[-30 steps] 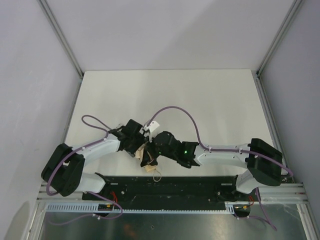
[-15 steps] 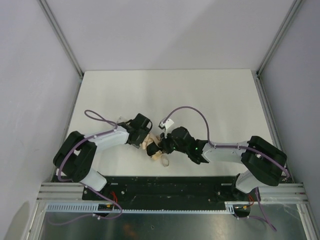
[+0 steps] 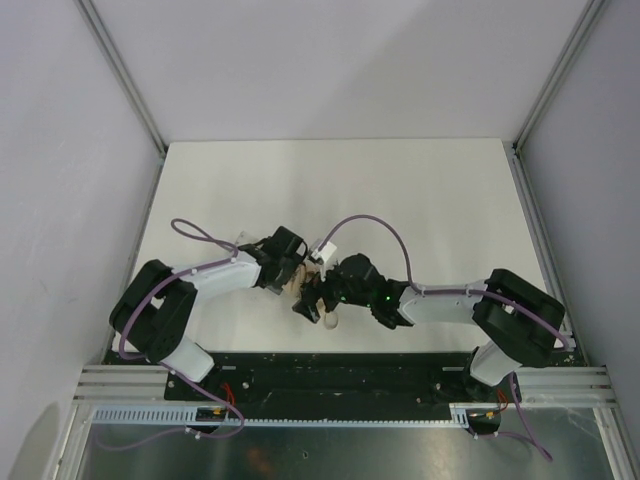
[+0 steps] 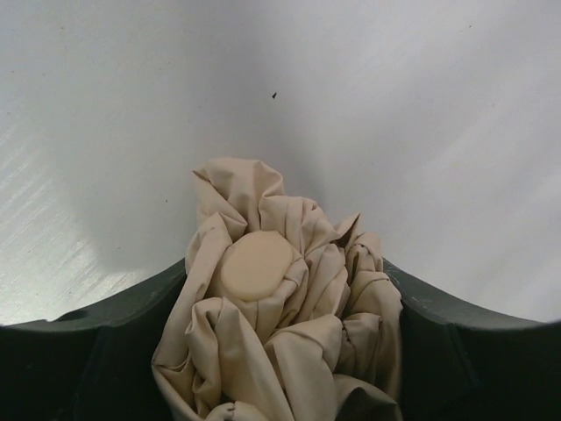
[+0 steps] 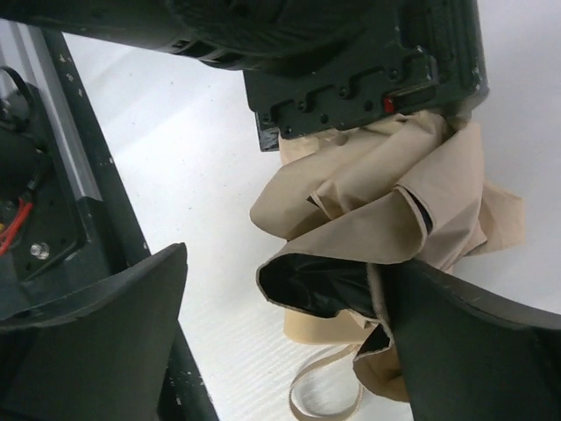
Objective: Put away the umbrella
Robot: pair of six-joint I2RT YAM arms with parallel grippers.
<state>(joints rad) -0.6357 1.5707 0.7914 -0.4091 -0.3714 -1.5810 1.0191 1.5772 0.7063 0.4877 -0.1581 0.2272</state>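
Note:
The umbrella [image 3: 303, 286] is a crumpled tan-beige bundle lying on the white table [image 3: 400, 200] between the two arms, near the front edge. My left gripper [image 3: 292, 272] is shut on it. In the left wrist view the folded fabric and its round tan cap [image 4: 256, 265] fill the gap between the dark fingers [image 4: 105, 351]. My right gripper [image 3: 316, 298] stands open just right of the bundle. In the right wrist view its fingers [image 5: 96, 333] are wide apart around the umbrella's [image 5: 386, 202] black-lined lower folds, tan handle [image 5: 316, 329] and loop strap [image 5: 324, 396].
The black base rail [image 3: 330, 375] runs along the table's near edge, close in front of the umbrella, and shows at left as rail [image 5: 53, 175]. The left gripper's black body [image 5: 351, 61] hangs over the fabric. Purple cables [image 3: 370, 222] arc above both arms. Grey walls enclose the table.
The right gripper's jaws have gone from shut to wide open, letting go of the umbrella. Both grippers and the bundle shifted slightly right and away from the rail.

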